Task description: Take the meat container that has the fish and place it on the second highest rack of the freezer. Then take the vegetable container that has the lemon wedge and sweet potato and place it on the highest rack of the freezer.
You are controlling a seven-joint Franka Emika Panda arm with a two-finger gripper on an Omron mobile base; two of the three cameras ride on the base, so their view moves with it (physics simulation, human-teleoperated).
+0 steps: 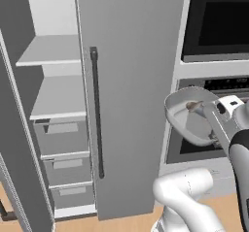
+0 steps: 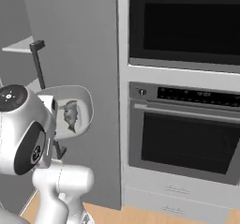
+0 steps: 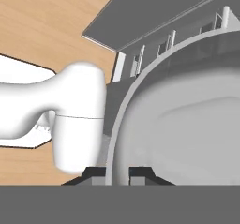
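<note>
left base view: the shallow light-grey rounded meat container (image 1: 187, 114) is held tilted in the air, its rim clamped by the two-finger gripper (image 1: 212, 124). a small silvery-grey fish (image 2: 70, 115) is seen inside, and the tall grey freezer (image 1: 131, 80) stands beside it with its shelves exposed.

The meat container (image 1: 187, 115) is a shallow light-grey tub with a thick rounded rim, held up in the air and tipped steeply, so its open side faces the viewer in both base views. It hangs to the right of the freezer (image 1: 131, 95), beyond the closed door, level with the middle of that door's long dark vertical handle. The fish (image 2: 70, 115), small and silvery-grey, lies against the tub's floor and is far shorter than the tub is wide. The freezer's left side stands open, showing two pale flat shelves above three grey drawers. In the hand view the tub's rim (image 3: 140, 92) runs between the claw's fingertips.
</note>
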